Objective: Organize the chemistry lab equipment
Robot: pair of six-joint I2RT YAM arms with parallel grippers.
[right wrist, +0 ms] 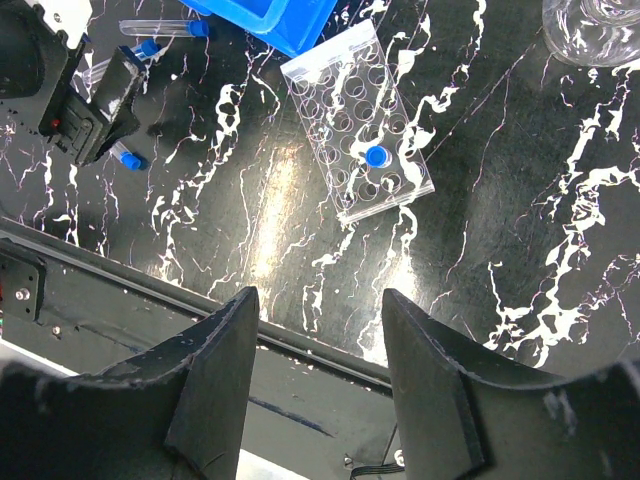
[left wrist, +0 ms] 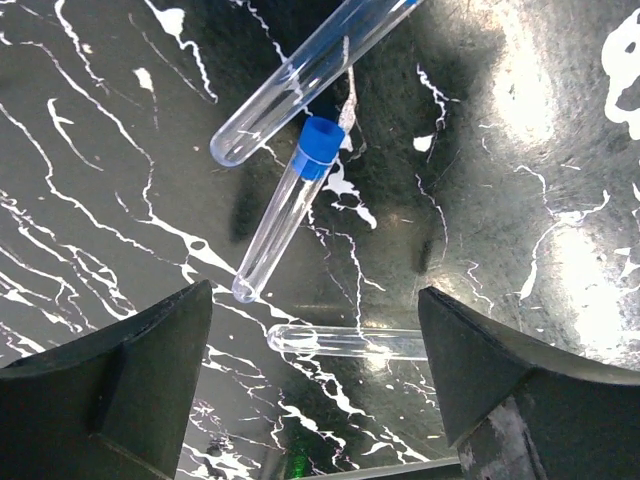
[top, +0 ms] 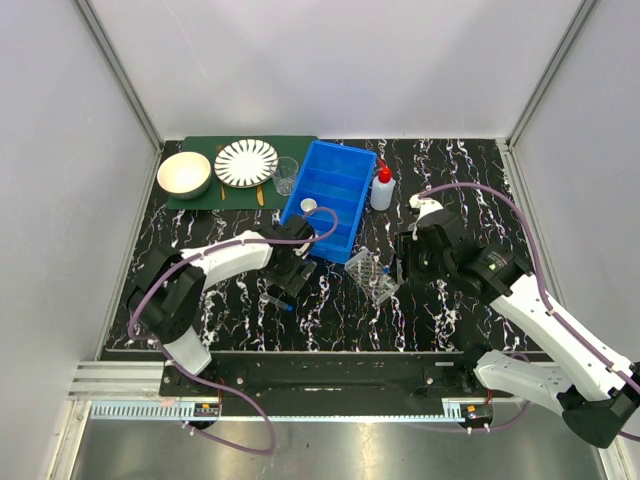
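Three clear tubes lie on the black marbled table under my left gripper [left wrist: 315, 300]. One lies crosswise between its open fingers [left wrist: 350, 342], touching neither. A blue-capped tube [left wrist: 285, 215] and another tube [left wrist: 310, 75] lie beyond. In the top view the left gripper [top: 290, 268] hovers left of the clear tube rack [top: 372, 276]. The rack [right wrist: 357, 120] holds one blue-capped tube [right wrist: 377, 155]. My right gripper [right wrist: 320, 300] is open and empty, raised right of the rack [top: 408, 262]. The white red-nozzled squeeze bottle [top: 381, 188] and the small clear beaker [top: 285, 176] stand at the back.
A big blue bin [top: 345, 170] stands behind the rack with a small white round lid [top: 308, 207] inside. A striped plate [top: 246, 162] and a cream bowl [top: 184, 174] rest on a green mat [top: 200, 200] at the back left. The table's metal front rail [right wrist: 150, 290] runs below the right gripper.
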